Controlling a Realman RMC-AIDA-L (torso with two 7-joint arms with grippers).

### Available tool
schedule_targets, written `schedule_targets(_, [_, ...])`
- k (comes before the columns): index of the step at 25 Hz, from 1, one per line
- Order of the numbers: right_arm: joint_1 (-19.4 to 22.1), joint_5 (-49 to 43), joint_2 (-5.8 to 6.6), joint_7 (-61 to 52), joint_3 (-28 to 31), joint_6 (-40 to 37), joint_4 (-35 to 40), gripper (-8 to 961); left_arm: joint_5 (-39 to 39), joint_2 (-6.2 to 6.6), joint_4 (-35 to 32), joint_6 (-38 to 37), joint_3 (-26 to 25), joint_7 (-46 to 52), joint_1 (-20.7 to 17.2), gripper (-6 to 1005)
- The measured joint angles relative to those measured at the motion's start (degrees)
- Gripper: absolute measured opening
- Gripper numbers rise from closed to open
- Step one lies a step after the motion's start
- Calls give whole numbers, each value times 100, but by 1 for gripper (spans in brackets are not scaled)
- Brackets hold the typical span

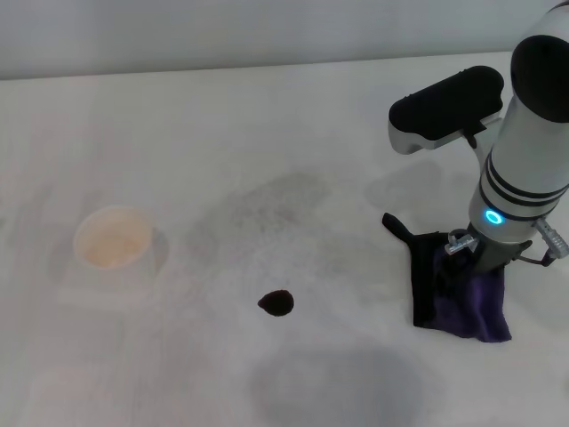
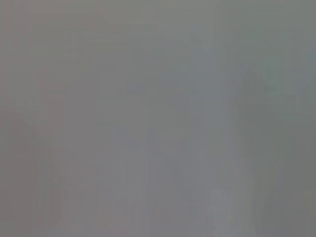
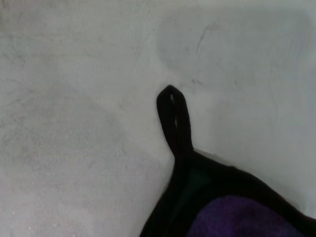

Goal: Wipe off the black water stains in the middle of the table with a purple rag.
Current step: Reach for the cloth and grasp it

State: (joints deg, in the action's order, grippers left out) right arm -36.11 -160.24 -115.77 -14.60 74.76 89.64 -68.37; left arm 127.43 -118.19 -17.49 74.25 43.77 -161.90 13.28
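Broad flat white surface [image 1: 267, 116], marked with faint grey smudges and soft shadows. Near its middle, one small near-black rounded blot of water stain [image 1: 276, 303] with a reddish-brown tinge, far smaller than the cloth. Well apart from the blot, toward the robot's right: small squarish deep purple rag with black edging [image 1: 458, 298], lying crumpled on the surface, one corner folded so the black side shows over the purple. Short black loop tab [image 1: 395, 227] stretched flat from the rag's far corner, seen close in the right wrist view [image 3: 174, 121] with the black hem and a patch of purple [image 3: 242, 217] below it. Right gripper [image 1: 469, 255] lowered straight onto the rag from above, white forearm with black bands and a glowing blue ring just over it; jaws hidden beneath the wrist, so open or closed cannot be told. Pale translucent round cup [image 1: 113, 237] with a peach-tinted inside standing on the robot's left side of the surface, well apart from blot and rag. Left wrist view only a featureless grey blur; left gripper nowhere in sight.
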Motion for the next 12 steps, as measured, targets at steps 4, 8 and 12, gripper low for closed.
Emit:
schedule_targets(4, [-23,1,-3,49,-4,5,30,723,2,-7,0,-40,0,0,18,846])
schedule_targets(8, [-39,4,1,61,-6,26,41,721,3,-11,0,-52,0,0,31,846])
schedule_targets(12, [-54,5,11,69,-1,65,48,702,9,-11,-19,-52,0,0,33,845])
